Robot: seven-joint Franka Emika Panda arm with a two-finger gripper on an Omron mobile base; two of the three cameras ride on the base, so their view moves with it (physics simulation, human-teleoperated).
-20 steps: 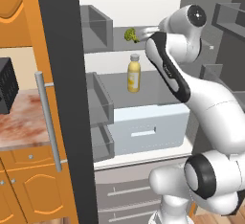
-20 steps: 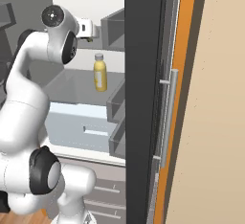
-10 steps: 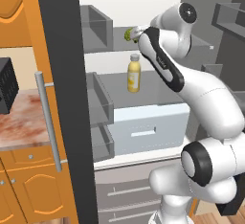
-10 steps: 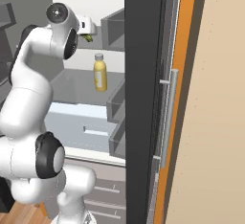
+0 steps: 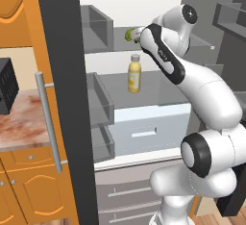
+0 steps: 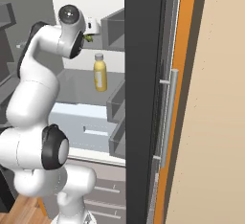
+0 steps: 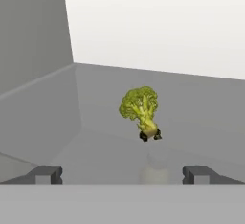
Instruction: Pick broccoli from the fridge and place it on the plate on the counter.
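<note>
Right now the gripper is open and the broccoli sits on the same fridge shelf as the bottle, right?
Not quite. The gripper is open, but the broccoli sits on the shelf above the bottle, as the left base view shows.

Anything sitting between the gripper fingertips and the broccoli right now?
Nothing: in the hand view only bare grey fridge shelf lies between the open gripper and the broccoli, which stands ahead of the fingertips, roughly centred between them.

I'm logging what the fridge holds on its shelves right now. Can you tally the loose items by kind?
Broccoli: 1
Yellow bottle: 1
Total: 2
</note>
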